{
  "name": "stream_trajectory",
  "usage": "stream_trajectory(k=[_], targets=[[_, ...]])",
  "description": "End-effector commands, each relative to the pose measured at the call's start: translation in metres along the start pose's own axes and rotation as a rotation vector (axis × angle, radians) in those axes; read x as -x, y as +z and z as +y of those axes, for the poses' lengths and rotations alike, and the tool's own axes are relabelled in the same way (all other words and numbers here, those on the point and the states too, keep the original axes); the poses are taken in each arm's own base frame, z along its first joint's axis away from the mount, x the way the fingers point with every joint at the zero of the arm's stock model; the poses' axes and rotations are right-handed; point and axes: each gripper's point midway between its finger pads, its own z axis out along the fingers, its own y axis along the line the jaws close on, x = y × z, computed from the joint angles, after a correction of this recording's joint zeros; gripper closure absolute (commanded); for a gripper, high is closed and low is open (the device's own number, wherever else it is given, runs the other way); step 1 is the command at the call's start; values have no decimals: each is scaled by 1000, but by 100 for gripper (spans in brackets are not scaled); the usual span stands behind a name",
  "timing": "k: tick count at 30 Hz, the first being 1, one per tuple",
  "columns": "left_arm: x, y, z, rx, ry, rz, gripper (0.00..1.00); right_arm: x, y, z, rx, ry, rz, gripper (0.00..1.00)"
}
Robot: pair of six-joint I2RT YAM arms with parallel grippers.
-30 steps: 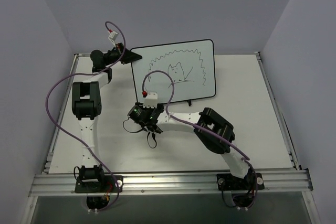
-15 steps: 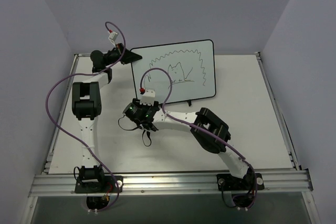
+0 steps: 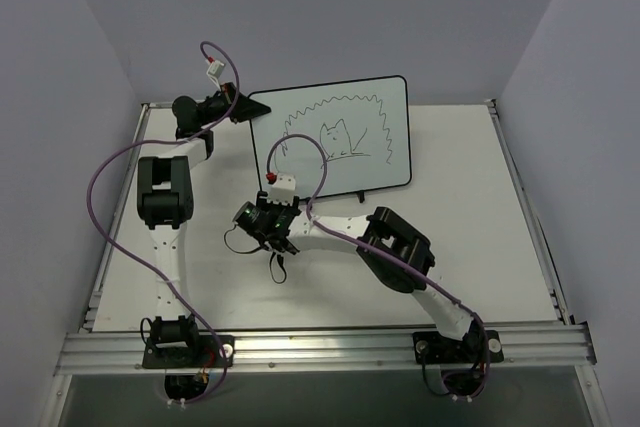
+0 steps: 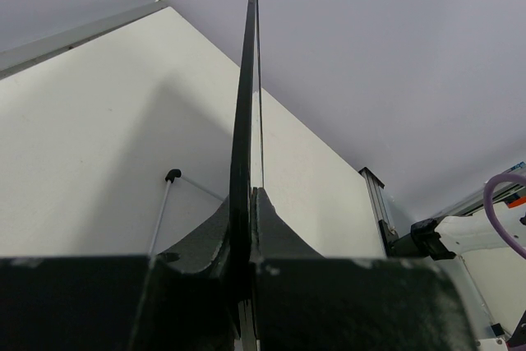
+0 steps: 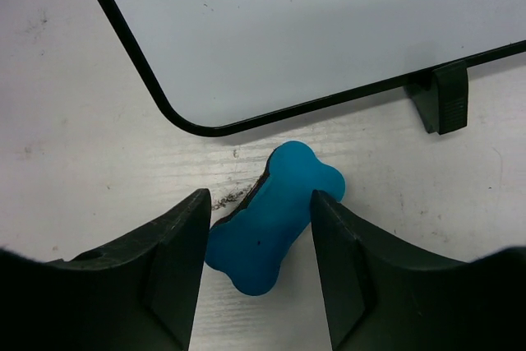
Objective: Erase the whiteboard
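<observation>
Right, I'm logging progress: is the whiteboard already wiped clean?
No, the whiteboard carries a black marker drawing across its face in the top view.

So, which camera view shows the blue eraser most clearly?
The right wrist view: the blue eraser lies on the table between the open jaws, near the whiteboard corner. In the top external view the right arm hides it; the left wrist view does not show it.

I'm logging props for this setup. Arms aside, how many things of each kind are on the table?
Whiteboard: 1
Eraser: 1
Total: 2
</observation>
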Motion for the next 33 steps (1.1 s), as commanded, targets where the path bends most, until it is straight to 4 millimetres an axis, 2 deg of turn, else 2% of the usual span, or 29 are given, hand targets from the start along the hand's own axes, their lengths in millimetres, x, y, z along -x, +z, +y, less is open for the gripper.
stream_trajectory(k=[1,4,10,11,14,15,19,21,22,25,28,31,33], targets=[[27,4,-34,-86,323,-59,98,8,-12,-15,-30,0,-18,52],[27,4,-32,-84,320,-60,98,12,-14,-17,-36,-20,-23,52],[26,4,-32,-86,319,-55,98,4,-17,-32,-45,-44,11,52],[27,4,-33,-87,322,-56,98,-2,-18,-42,-60,-59,20,52],[27,4,-35,-88,325,-55,98,6,-27,-48,-47,-31,7,52],[28,4,-35,-88,325,-55,98,1,-28,-58,-58,-43,12,52],[26,4,-35,-89,320,-52,98,15,-35,-56,-11,-54,-8,51],[27,4,-35,-90,321,-51,98,23,-35,-62,-31,-106,-12,48],[26,4,-36,-90,322,-48,98,24,-35,-57,-5,-133,13,45],[27,4,-37,-87,324,-46,98,30,-34,-63,17,-230,55,43],[26,4,-36,-87,322,-45,98,35,-37,-76,1,-305,88,42],[25,4,-34,-87,321,-45,98,51,-43,-81,-30,-252,47,40],[24,4,-34,-88,324,-44,98,61,-48,-75,-21,-143,24,39]])
